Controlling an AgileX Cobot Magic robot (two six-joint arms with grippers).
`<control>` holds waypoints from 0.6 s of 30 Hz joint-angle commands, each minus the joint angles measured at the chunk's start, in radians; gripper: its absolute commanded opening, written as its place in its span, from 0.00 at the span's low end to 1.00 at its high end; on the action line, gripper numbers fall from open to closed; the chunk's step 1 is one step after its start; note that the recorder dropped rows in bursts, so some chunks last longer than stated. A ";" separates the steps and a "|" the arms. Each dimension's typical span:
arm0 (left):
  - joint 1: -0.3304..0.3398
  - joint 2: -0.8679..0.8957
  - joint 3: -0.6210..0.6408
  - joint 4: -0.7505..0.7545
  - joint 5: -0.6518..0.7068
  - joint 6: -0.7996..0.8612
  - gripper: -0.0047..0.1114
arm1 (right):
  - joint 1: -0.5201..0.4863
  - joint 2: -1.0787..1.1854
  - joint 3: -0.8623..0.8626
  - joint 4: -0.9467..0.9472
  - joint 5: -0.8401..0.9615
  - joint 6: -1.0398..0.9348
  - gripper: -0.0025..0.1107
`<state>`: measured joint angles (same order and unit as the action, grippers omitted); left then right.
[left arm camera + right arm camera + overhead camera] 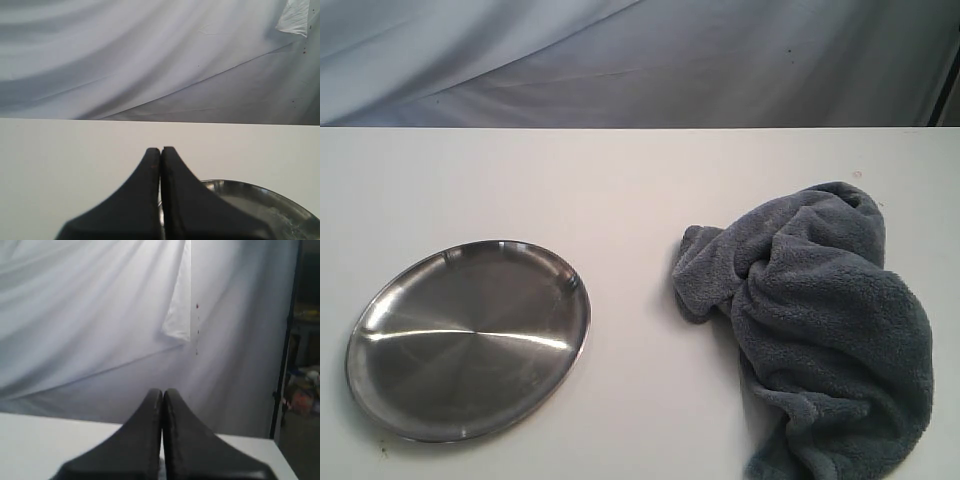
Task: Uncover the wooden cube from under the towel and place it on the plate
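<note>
The dark blue-grey towel lies bunched in a heap on the right of the white table. The wooden cube is hidden; no part of it shows. The round steel plate sits bare on the left; its rim also shows in the left wrist view beside my left gripper, which is shut with nothing in it. My right gripper is shut too, holding nothing, above the table's surface. Neither gripper appears in the exterior view.
A white cloth backdrop hangs behind the table's far edge. The towel reaches the table's near edge at the right. Bare table lies between plate and towel. Dark clutter stands off the table in the right wrist view.
</note>
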<state>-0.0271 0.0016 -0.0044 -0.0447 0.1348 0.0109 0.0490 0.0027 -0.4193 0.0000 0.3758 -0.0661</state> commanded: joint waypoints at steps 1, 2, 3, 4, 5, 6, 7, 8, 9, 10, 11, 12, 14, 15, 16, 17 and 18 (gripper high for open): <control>-0.001 -0.002 0.004 0.001 -0.002 -0.001 0.05 | 0.002 0.034 -0.029 -0.007 0.186 -0.009 0.02; -0.001 -0.002 0.004 0.001 -0.002 -0.001 0.05 | 0.002 0.050 -0.031 0.000 0.210 -0.007 0.02; -0.001 -0.002 0.004 0.001 -0.002 -0.001 0.05 | 0.002 0.071 -0.037 0.000 0.236 -0.007 0.02; -0.001 -0.002 0.004 0.001 -0.002 -0.001 0.05 | 0.002 0.092 -0.041 0.012 0.254 -0.007 0.02; -0.001 -0.002 0.004 0.001 -0.002 -0.001 0.05 | 0.002 0.107 -0.046 0.019 0.270 -0.007 0.02; -0.001 -0.002 0.004 0.001 -0.002 -0.001 0.05 | 0.002 0.132 -0.057 0.031 0.288 -0.007 0.02; -0.001 -0.002 0.004 0.001 -0.002 -0.001 0.05 | 0.002 0.149 -0.060 0.038 0.295 -0.007 0.02; -0.001 -0.002 0.004 0.001 -0.002 -0.001 0.05 | 0.002 0.165 -0.066 0.051 0.295 -0.007 0.02; -0.001 -0.002 0.004 0.001 -0.002 -0.001 0.05 | 0.002 0.192 -0.072 0.069 0.293 -0.007 0.02; -0.001 -0.002 0.004 0.001 -0.002 -0.001 0.05 | 0.002 0.212 -0.078 0.095 0.291 -0.007 0.02; -0.001 -0.002 0.004 0.001 -0.002 -0.001 0.05 | 0.002 0.241 -0.087 0.116 0.288 -0.007 0.02; -0.001 -0.002 0.004 0.001 -0.002 -0.003 0.05 | 0.002 0.275 -0.097 0.150 0.288 -0.007 0.02; -0.001 -0.002 0.004 0.001 -0.002 -0.003 0.05 | 0.002 0.342 -0.118 0.197 0.294 -0.019 0.02; -0.001 -0.002 0.004 0.001 -0.002 -0.003 0.05 | 0.002 0.391 -0.136 0.230 0.315 -0.038 0.02; -0.001 -0.002 0.004 0.001 -0.002 -0.003 0.05 | 0.002 0.424 -0.149 0.249 0.333 -0.054 0.02; -0.001 -0.002 0.004 0.001 -0.002 -0.003 0.05 | 0.002 0.466 -0.167 0.269 0.356 -0.066 0.02; -0.001 -0.002 0.004 0.001 -0.002 -0.003 0.05 | 0.002 0.507 -0.185 0.279 0.379 -0.066 0.02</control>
<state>-0.0271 0.0016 -0.0044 -0.0447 0.1348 0.0109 0.0490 0.4114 -0.5620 0.2279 0.7056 -0.1034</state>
